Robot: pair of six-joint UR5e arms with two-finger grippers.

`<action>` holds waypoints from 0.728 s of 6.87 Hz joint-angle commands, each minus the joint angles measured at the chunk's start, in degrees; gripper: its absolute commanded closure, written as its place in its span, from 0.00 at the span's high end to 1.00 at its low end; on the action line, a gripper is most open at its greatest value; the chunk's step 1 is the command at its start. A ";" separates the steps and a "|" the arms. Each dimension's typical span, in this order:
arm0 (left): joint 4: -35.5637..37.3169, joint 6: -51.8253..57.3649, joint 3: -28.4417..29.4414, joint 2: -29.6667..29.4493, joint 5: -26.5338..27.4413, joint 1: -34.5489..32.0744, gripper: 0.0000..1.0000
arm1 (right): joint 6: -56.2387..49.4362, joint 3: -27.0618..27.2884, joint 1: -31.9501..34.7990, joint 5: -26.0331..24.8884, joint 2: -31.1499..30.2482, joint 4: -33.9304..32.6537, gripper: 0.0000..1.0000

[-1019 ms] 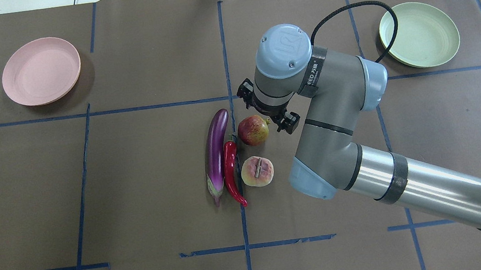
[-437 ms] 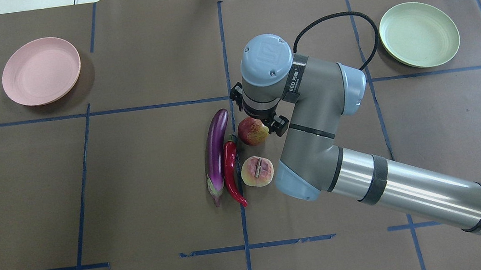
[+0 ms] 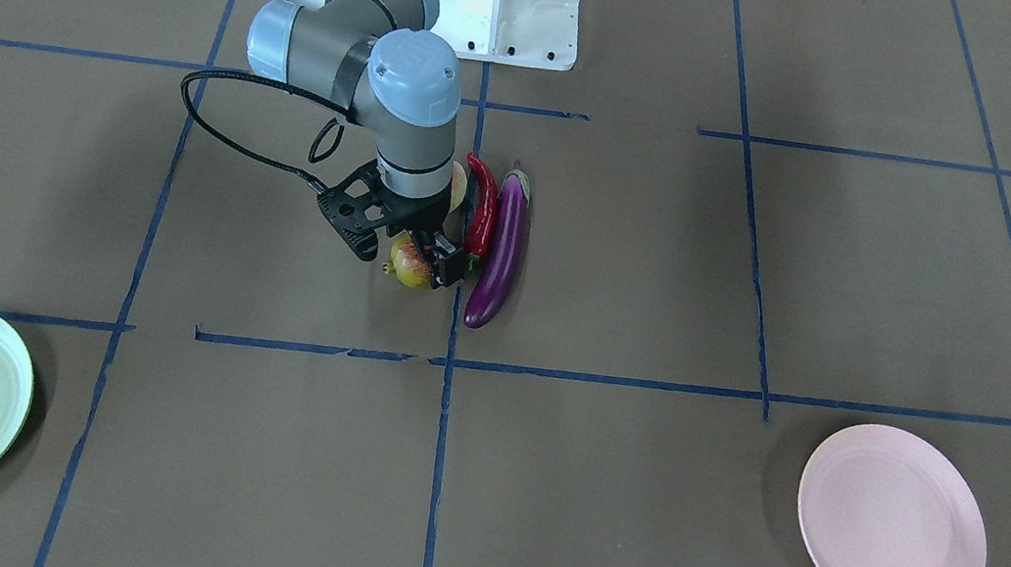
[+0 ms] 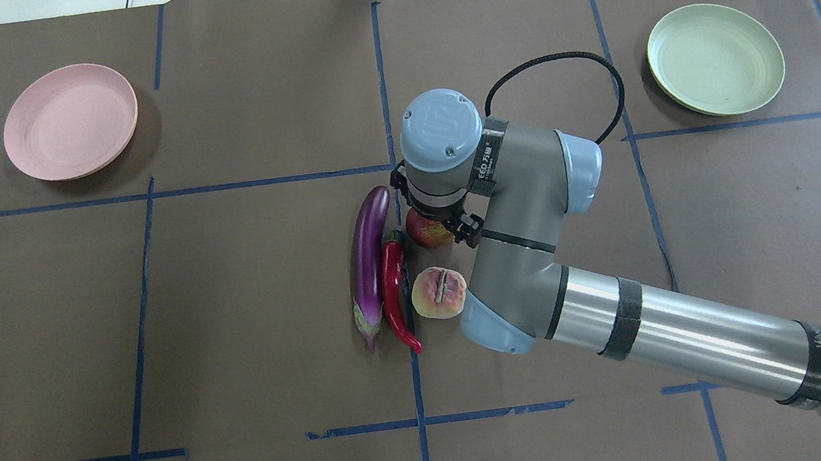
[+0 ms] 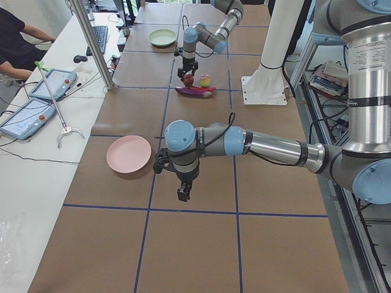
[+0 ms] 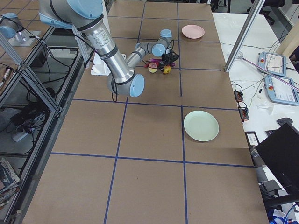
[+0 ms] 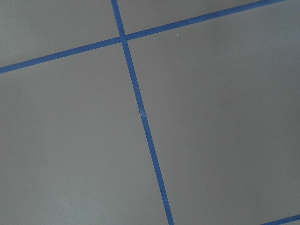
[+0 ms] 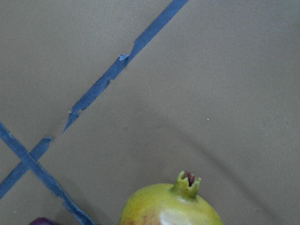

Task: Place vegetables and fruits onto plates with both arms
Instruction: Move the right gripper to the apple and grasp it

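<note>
Right gripper sits over the oval red-yellow-green fruit with a stem nub, jaws spread with one finger on each side; the fruit rests on the brown table. Pale pink-green creased peach just beside it. Slim red chili pepper and long glossy purple eggplant lie side by side next to both. Round pale green plate and round pale pink plate are well apart from the cluster. Left gripper hangs near the pink plate; its jaws are open.
</note>
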 commanded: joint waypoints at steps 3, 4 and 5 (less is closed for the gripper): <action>0.00 0.00 0.05 0.00 -0.07 0.00 1.00 | 0.50 4.35 2.48 0.41 -0.81 -1.44 0.00; 0.00 -0.17 -0.12 0.00 -1.03 0.26 1.00 | -2.55 8.12 5.72 0.59 -2.65 -5.37 0.00; -0.17 -0.35 -0.04 -0.09 -5.91 1.74 1.00 | -8.15 10.50 10.54 0.94 -5.19 -5.49 0.00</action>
